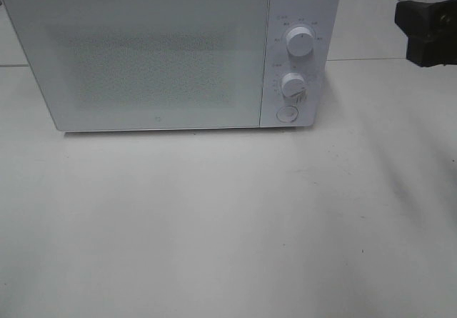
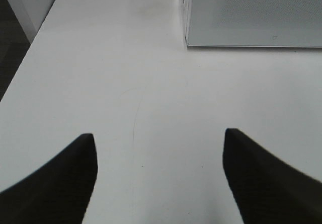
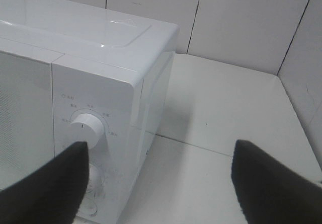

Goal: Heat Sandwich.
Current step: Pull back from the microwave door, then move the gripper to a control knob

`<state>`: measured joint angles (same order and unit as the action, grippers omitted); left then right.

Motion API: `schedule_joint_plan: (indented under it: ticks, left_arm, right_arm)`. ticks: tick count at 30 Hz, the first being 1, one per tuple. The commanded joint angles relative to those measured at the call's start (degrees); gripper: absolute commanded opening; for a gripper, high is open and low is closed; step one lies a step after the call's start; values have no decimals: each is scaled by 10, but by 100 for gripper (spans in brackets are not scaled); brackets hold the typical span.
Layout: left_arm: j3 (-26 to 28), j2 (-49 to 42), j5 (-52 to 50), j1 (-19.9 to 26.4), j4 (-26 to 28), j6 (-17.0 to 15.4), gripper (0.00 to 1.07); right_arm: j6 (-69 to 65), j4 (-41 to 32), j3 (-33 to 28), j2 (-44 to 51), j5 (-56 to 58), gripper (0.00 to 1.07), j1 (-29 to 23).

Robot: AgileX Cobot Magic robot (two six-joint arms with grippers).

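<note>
At the left: left gripper [image 2: 159, 133], black fingers [image 2: 55, 178] spread wide apart with nothing between them, poised over the white table [image 2: 100, 73]; out of sight in the high view. Just ahead of it in the wrist view, a lower corner of the white microwave [image 2: 251, 12].

Centre-left, at the back of the table in the high view: the microwave, door [image 1: 143, 57] shut, speckled window [image 1: 143, 68] too clouded to see through. On its right-hand control panel [image 1: 300, 18], top to bottom: upper knob [image 1: 300, 41], lower knob [image 1: 293, 84], round button [image 1: 286, 113].

At the far right: right gripper [image 3: 160, 148], fingers likewise wide apart and empty, raised near the control panel. Only a dark piece of that arm [image 1: 427, 31] at the high view's upper right edge.

No view of the sandwich; whereabouts impossible to tell.
</note>
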<state>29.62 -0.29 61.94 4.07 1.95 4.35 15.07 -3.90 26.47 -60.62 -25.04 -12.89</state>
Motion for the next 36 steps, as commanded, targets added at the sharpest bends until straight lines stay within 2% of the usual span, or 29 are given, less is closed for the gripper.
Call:
schedule_joint_plan:
  ticks: [1,9,12,13,14,17,18,19,23,24,27,36]
  left_arm:
    - [-1,-14,-7,2,3,-6,68]
    - [-1,-14,-7,2,3,-6,68]
    - [-1,-14,-7,2,3,-6,68]
    - [-1,-14,-7,2,3,-6,68]
    - [-1,-14,-7,2,3,-6,68]
    - [-1,-14,-7,2,3,-6,68]
    - [-1,-14,-7,2,3,-6,68]
    - [-1,-14,-7,2,3,-6,68]
    - [-1,-14,-7,2,3,-6,68]
    - [-1,-14,-7,2,3,-6,68]
    - [-1,-14,-7,2,3,-6,68]
    - [-1,-14,-7,2,3,-6,68]
  right_arm:
    - [-34,35,-1,-32,-66,76,0]
    - [-77,33,-1,-83,-107,76,-19]
    - [-63,25,-1,-125,-137,76,-73]
    - [-61,-3,-1,-148,-159,76,-100]
    - [-61,-3,-1,-148,-159,76,-100]
    - [-46,-70,-1,-187,-201,76,-146]
    - [-5,-120,-1,-215,-235,76,-173]
    - [-5,-120,-1,-215,-235,76,-173]
    - [124,-274,-1,-282,-341,76,-249]
    - [124,-274,-1,-282,-341,76,-249]
    - [141,-341,1,-338,-435,76,-293]
    - [91,-362,45,-416,-462,76,-295]
